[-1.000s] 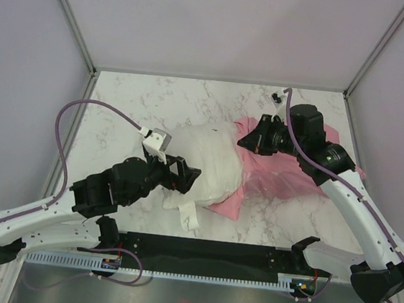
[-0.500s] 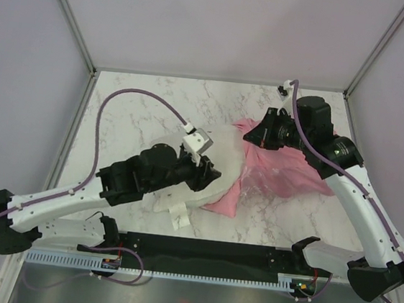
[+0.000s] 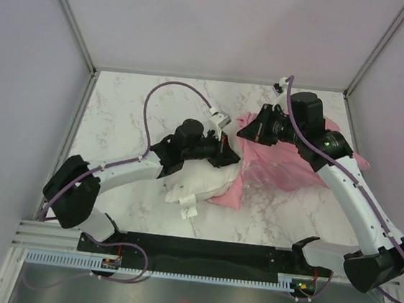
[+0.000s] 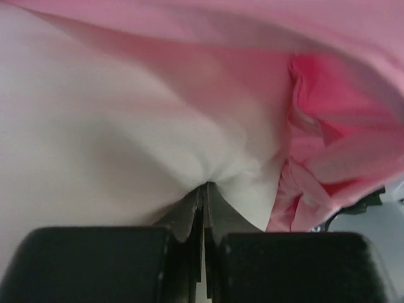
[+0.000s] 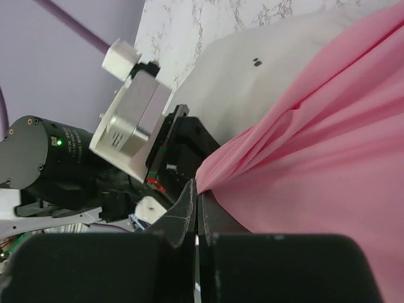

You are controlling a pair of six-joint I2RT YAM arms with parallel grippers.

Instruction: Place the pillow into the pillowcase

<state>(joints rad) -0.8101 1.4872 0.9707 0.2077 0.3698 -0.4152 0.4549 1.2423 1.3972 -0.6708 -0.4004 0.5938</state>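
The white pillow [image 3: 197, 181] lies mid-table, its right end under the lifted edge of the pink pillowcase [image 3: 286, 171]. My left gripper [image 3: 228, 154] reaches over the pillow to the case's mouth. In the left wrist view it [image 4: 205, 187] is shut, pinching a pucker of the white pillow [image 4: 113, 126], with pink pillowcase [image 4: 341, 126] above and to the right. My right gripper [image 3: 244, 132] holds the case's upper edge off the table. In the right wrist view it [image 5: 196, 184] is shut on a gathered fold of the pillowcase [image 5: 328, 158], the pillow [image 5: 252, 76] beyond.
The marble table [image 3: 127, 107] is walled by grey panels on three sides. The pillow's tag [image 3: 187, 209] sticks out toward the black rail [image 3: 206, 250] at the front.
My left arm swung right across the pillow to the pillowcase mouth and its jaws closed on the pillow. The pillow's right end went further under the case. My right gripper kept its hold.
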